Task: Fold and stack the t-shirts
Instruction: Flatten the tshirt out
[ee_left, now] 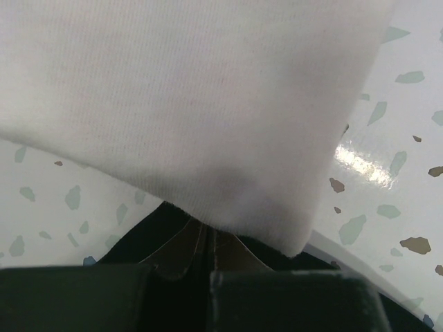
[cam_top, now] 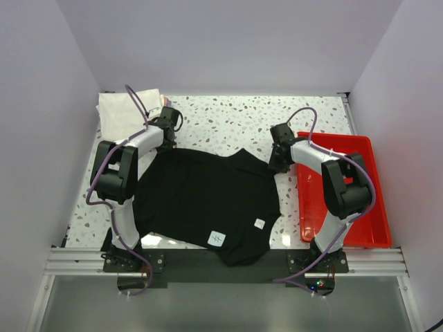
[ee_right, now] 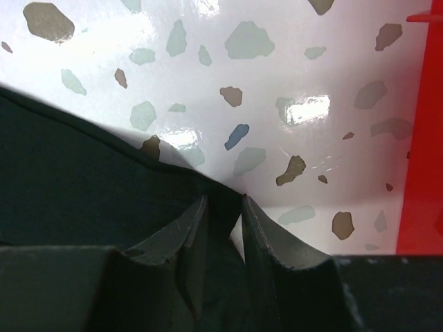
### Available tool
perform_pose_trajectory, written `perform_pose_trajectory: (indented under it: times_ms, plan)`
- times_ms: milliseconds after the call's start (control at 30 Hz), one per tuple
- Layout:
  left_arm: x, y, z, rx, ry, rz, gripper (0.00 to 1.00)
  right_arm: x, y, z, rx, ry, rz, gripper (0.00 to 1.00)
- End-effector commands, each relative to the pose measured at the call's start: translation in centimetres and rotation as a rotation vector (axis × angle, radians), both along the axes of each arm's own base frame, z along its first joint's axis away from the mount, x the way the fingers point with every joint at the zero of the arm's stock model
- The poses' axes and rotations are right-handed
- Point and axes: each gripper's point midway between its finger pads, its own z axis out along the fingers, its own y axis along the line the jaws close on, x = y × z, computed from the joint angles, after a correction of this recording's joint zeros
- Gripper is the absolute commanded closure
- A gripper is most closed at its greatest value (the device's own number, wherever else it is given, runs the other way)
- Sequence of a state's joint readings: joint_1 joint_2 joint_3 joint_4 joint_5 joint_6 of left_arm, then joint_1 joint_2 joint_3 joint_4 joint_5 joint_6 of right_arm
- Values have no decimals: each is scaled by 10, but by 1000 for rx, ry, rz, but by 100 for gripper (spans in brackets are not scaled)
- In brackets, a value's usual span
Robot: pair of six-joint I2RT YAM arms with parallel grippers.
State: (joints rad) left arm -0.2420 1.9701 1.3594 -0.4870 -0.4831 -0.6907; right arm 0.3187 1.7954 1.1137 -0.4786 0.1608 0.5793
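Note:
A large black t-shirt (cam_top: 208, 200) lies spread on the speckled table, with two small white labels (cam_top: 217, 238) near its front edge. My left gripper (cam_top: 168, 128) is at its far left corner; in the left wrist view its jaws (ee_left: 208, 232) are pressed together with black cloth (ee_left: 149, 228) at the tips, which sit under the edge of a folded white shirt (ee_left: 194, 104). My right gripper (cam_top: 278, 158) is at the shirt's far right corner, closing on a fold of black cloth (ee_right: 76, 180) between the fingers (ee_right: 223, 204).
The folded white shirt (cam_top: 124, 111) lies at the back left corner, with a sliver of pink cloth (cam_top: 165, 102) beside it. A red plastic tray (cam_top: 374, 228) stands along the right edge and shows in the right wrist view (ee_right: 419, 173). White walls enclose the table.

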Motion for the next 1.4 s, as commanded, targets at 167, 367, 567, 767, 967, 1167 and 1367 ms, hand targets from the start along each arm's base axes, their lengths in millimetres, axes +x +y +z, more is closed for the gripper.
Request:
perform_pose_trajectory:
  times_ms: [167, 367, 567, 767, 967, 1167, 1367]
  plan:
    - [9, 3, 19, -11, -62, 3, 100, -13, -3, -17, 25, 22, -89, 83]
    - [9, 5, 25, -6, -69, 2, 100, 6, 3, 8, 61, -100, -64, 100]
    - [13, 4, 50, -18, -124, 1, 100, 40, -9, 88, -26, -311, 6, 100]
    - [14, 2, 97, -46, -230, -3, 100, 47, -13, 154, -62, -468, 98, 100]
    - [0, 4, 173, -88, -401, -7, 100, 35, -21, 258, -59, -722, 138, 100]
    - [-45, 6, 275, -165, -676, -15, 100, -11, -38, 383, -40, -972, 138, 100]
    - [-124, 9, 407, -294, -1053, -97, 100, -86, -29, 512, 100, -1269, 273, 100]
